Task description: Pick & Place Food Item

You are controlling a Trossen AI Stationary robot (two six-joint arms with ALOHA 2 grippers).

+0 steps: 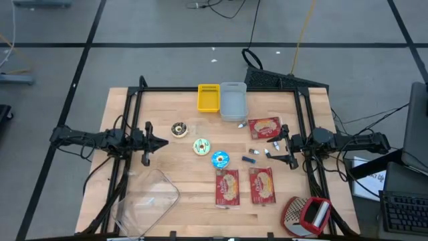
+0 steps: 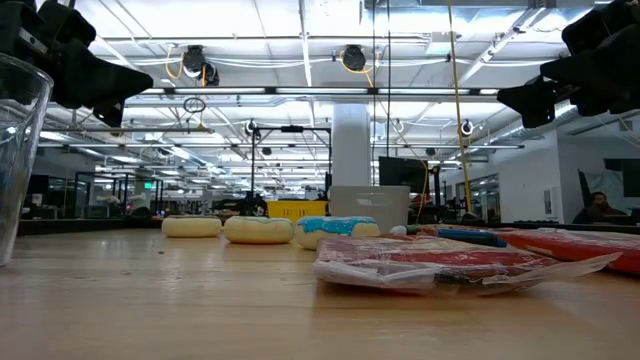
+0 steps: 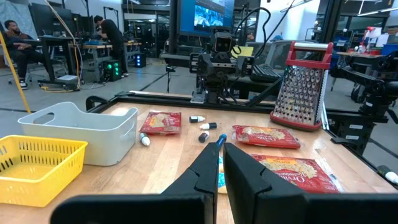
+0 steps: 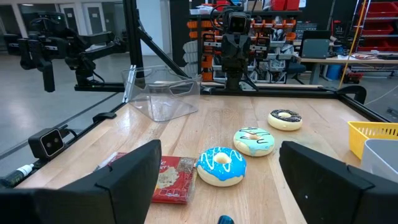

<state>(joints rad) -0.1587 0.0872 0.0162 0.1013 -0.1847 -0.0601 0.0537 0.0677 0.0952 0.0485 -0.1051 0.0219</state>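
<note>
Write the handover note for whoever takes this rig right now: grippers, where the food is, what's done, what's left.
Left gripper: shut, empty, above the table's left side.
Right gripper: open, empty, above the right side.
Food: three donuts mid-table, chocolate, green, blue; three red snack packets to the right.
Containers: yellow basket and grey bin at the far edge, clear container near left.
Done: nothing picked yet.
Left: grasp a food item and place it.
</note>
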